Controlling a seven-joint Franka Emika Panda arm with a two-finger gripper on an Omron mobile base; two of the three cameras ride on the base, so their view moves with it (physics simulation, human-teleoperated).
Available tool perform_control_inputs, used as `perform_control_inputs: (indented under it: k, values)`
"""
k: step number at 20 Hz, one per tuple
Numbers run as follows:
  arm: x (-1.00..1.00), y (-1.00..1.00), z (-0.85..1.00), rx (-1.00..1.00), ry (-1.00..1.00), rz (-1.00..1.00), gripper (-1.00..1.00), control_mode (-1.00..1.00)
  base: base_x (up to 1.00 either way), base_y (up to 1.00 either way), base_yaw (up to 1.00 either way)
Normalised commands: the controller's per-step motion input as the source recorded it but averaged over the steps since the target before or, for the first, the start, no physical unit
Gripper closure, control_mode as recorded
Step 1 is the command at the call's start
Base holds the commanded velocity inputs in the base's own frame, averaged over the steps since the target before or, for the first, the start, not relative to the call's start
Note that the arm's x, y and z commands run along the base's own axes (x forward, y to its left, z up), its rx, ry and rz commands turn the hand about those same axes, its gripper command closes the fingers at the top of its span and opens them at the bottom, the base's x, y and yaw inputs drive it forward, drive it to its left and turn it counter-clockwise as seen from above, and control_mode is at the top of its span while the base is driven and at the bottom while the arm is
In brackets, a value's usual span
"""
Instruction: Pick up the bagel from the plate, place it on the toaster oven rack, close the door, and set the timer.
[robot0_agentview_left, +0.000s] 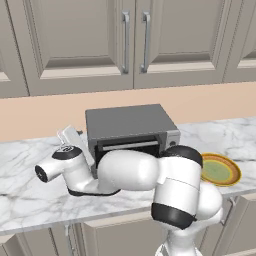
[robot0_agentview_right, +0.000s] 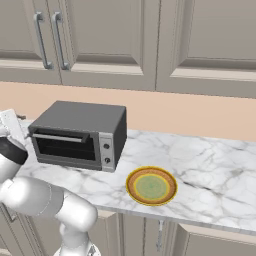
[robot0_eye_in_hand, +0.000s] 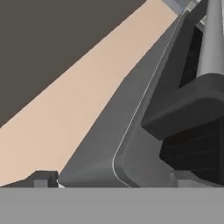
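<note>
White arm rises from lower right of left base view, elbow bent at centre, forearm stretched leftward across mid-frame. Hand tilted upward at left centre; gripper (robot0_agentview_left: 70, 136) with jaws spread wide, nothing between them. In right base view, arm bends along lower left, gripper (robot0_agentview_right: 10, 122) at left edge.

Ahead of me a white marble bench (robot0_agentview_right: 210, 165) with grey veining runs left to right. Behind it I see a peach wall (robot0_agentview_right: 190, 115), with beige cabinet doors (robot0_agentview_left: 90, 35) and silver handles (robot0_agentview_left: 126, 42) above.
</note>
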Motion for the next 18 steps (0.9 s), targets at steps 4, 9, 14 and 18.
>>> perform_control_inputs:
  k: [4,9,14,18]
  values:
    - [-0.45,0.41,0.14,-0.01,0.26,0.15,-1.00,-1.00,0.00,0.00,0.00]
    - [-0.92,-0.05,0.35,0.09,0.05,0.00,-1.00,-1.00,0.00,0.00,0.00]
    - [-0.82,-0.65,0.37,0.13,0.01,-0.07,-1.00,-1.00,0.00,0.00,0.00]
    - [-0.39,-0.74,0.56,-0.07,0.20,0.34,-1.00,-1.00,0.00,0.00,0.00]
